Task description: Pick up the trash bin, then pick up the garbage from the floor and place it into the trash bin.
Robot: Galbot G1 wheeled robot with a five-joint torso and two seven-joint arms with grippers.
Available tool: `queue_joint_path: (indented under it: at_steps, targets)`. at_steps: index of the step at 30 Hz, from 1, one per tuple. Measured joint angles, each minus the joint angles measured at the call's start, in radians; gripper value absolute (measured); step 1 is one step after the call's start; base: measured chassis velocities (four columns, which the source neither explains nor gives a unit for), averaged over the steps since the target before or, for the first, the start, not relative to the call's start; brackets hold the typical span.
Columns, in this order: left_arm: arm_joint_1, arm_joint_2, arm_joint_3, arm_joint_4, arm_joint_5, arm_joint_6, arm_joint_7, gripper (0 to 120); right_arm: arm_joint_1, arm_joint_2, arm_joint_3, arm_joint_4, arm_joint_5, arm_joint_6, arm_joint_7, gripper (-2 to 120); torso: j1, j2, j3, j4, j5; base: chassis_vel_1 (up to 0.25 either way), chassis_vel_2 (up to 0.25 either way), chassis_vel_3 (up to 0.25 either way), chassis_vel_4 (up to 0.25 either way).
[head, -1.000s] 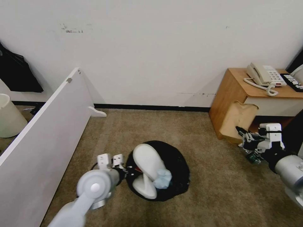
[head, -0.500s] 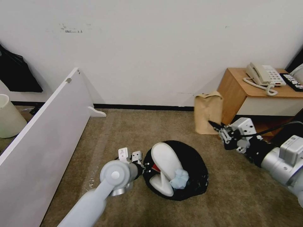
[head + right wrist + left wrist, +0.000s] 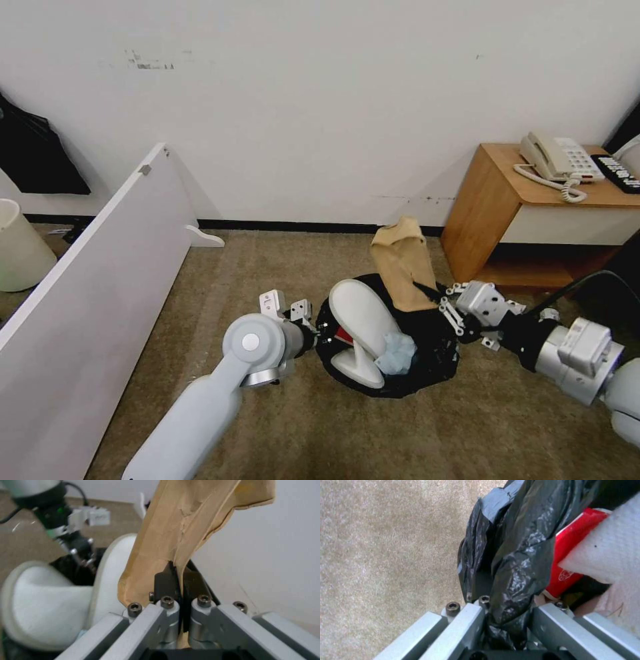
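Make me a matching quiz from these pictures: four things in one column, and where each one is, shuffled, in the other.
Things:
1. crumpled brown cardboard piece
2. flat white slipper
3. beige corded telephone
4. black bag rim of the small round trash bin

Places:
A. on the wooden side table
B. pinched in the left claw
C. pinched in the right claw, above the bin
D. sticking up out of the bin

Pairs: 1-C, 2-D, 3-A, 4-B

slippers (image 3: 360, 327) in trash bin (image 3: 427, 373), cardboard piece (image 3: 403, 263) above
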Motion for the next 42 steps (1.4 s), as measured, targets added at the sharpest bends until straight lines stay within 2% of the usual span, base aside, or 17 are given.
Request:
queue_joint_path:
  at_steps: [7, 18, 29, 31, 35, 42]
  targets:
    - [0.022, -0.031, -0.026, -0.015, -0.009, 0.0, -0.022, 0, -0.026, -0.016, -0.002, -0.004, -0.05, 0.001, -0.046, 0, 0.0, 0.0, 0.0, 0.0, 0.0, 0.0, 0.0, 0.0, 0.0]
    - [0.04, -0.065, -0.029, -0.035, 0.002, 0.0, -0.029, 0, -0.057, -0.054, 0.001, -0.015, -0.076, -0.021, -0.08, 0, 0.0, 0.0, 0.0, -0.0001, 0.0, 0.0, 0.0, 0.0, 0.0]
    - [0.059, -0.046, -0.019, -0.068, 0.023, 0.0, -0.016, 0, -0.068, -0.128, 0.0, -0.055, -0.057, -0.049, -0.069, 0, 0.0, 0.0, 0.0, 0.0, -0.0001, 0.0, 0.0, 0.0, 0.0]
    - [0.066, -0.038, -0.018, -0.08, 0.029, 0.0, -0.007, 0, -0.079, -0.162, -0.003, -0.077, -0.049, -0.056, -0.055, 0, 0.0, 0.0, 0.0, 0.0, -0.0001, 0.0, 0.0, 0.0, 0.0]
    - [0.071, -0.036, -0.019, -0.084, 0.029, 0.0, -0.004, 0, -0.081, -0.175, -0.005, -0.086, -0.044, -0.059, -0.049, 0, 0.0, 0.0, 0.0, 0.0, -0.0001, 0.0, 0.0, 0.0, 0.0]
    - [0.088, -0.03, -0.021, -0.103, 0.032, 0.0, 0.006, 0, -0.116, -0.249, -0.005, -0.138, -0.027, -0.059, -0.025, 0, 0.0, 0.0, 0.0, 0.0, -0.0001, 0.0, 0.0, 0.0, 0.0]
